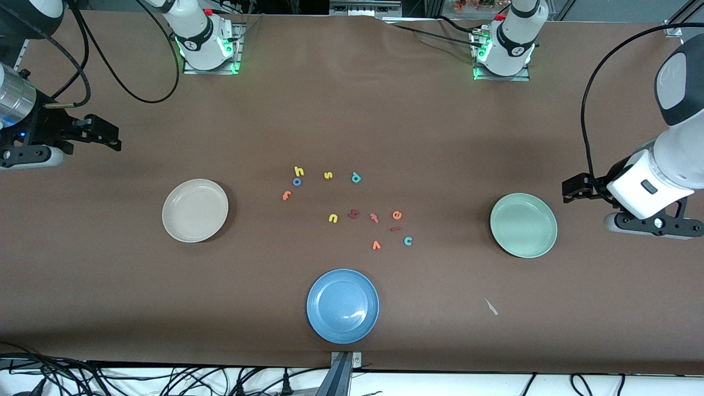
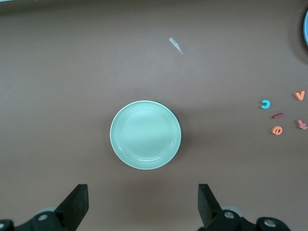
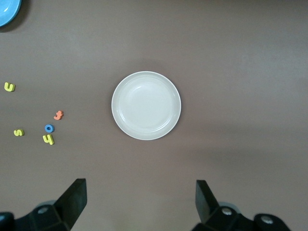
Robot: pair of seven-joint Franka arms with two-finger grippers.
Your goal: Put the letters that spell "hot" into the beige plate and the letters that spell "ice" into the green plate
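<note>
Plates are seen first as the largest things on the brown table: the beige plate lies toward the right arm's end, the green plate toward the left arm's end, and a blue plate sits between them, nearest the front camera. All three are shown without any letter in them.

The right gripper is held above the table near its own end, its jaws spread wide and nothing between them; in the right wrist view its fingers are seen well apart with the beige plate below. The left gripper is held the same way beside the green plate, jaws wide and holding nothing.

Between the plates the foam letters are scattered. The yellow "h", blue "o" and orange "t" are grouped close together on the beige plate's side. The orange "e", dark red "i" and teal "c" are grouped on the green plate's side. Among them lie a yellow "s", a teal "p", a yellow "u", a chunky dark red letter, a reddish "t" and an orange "v". A small white scrap is seen nearer the front camera than the green plate.
</note>
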